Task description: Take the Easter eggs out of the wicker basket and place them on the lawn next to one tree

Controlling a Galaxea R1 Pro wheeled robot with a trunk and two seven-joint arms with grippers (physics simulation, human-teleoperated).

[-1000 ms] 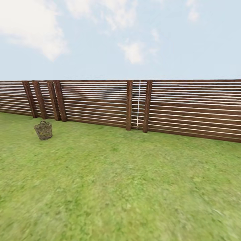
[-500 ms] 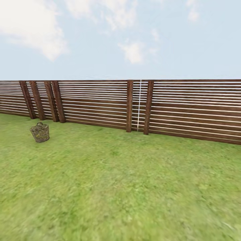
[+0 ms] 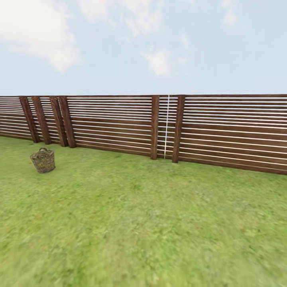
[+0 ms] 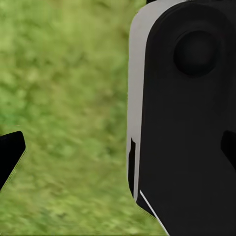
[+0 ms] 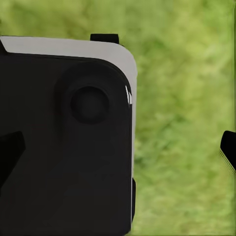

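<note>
Basket (image 3: 43, 160) seen on lawn (image 3: 143, 223), ahead and to the left.
It is set upright near the slatted fence (image 3: 223, 127); both claws are wide open.

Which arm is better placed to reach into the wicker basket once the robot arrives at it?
Probably the left. The wicker basket stands far off on the lawn, at the left of the head view, near the wooden fence. That is the left arm's side. Both wrist views show grass, so the robot must drive closer first.
</note>
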